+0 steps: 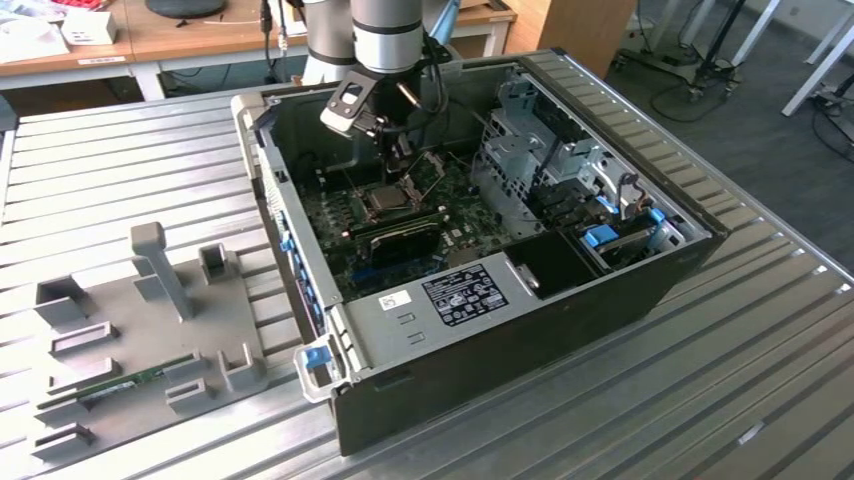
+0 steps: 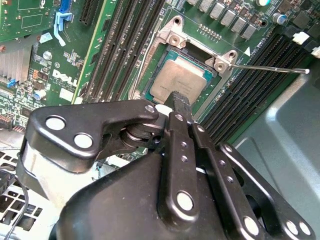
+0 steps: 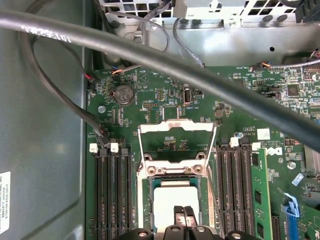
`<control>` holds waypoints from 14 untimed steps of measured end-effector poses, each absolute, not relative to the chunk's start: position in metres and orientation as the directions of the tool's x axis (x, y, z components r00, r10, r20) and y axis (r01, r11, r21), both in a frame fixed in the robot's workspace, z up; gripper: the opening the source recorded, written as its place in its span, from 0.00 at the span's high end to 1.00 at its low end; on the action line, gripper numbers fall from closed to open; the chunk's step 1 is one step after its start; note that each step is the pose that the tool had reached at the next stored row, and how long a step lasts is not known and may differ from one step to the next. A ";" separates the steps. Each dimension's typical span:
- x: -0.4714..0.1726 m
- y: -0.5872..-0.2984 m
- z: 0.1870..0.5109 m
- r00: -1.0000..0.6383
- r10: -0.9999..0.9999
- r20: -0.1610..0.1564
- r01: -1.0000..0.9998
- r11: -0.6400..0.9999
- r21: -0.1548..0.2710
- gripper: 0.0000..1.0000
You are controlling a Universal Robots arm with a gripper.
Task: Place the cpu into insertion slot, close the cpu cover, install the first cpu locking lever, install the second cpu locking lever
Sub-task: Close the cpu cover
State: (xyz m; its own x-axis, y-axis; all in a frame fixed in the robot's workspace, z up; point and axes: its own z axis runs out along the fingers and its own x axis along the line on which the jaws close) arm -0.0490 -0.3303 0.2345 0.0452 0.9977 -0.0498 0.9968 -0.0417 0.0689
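Note:
The cpu [image 2: 177, 80] lies flat in the insertion slot [image 2: 170, 37], its grey metal top facing up; it also shows in the first wrist view as the cpu [image 3: 172, 197] inside the insertion slot [image 3: 146, 197]. The cpu cover [image 3: 177, 127] stands swung open, back from the socket on its hinge. A thin locking lever [image 2: 265, 68] sticks out sideways, unlatched. My gripper [image 3: 184, 216] hangs just over the chip's edge, shut, with nothing seen between its fingers. In the exterior view the gripper [image 1: 390, 160] reaches down into the open computer case [image 1: 641, 270], above the insertion slot [image 1: 387, 200].
Long black memory slots [image 3: 112, 195] flank the socket on both sides. A thick black cable [image 3: 150, 52] crosses above the board. A drive cage [image 1: 534, 160] fills the case at the exterior view's right. A grey fixture tray [image 1: 134, 340] with a green memory stick [image 1: 127, 381] lies at the left.

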 end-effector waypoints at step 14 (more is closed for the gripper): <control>-0.049 -0.330 0.238 0.040 0.998 -0.050 0.997 -0.037 0.069 0.89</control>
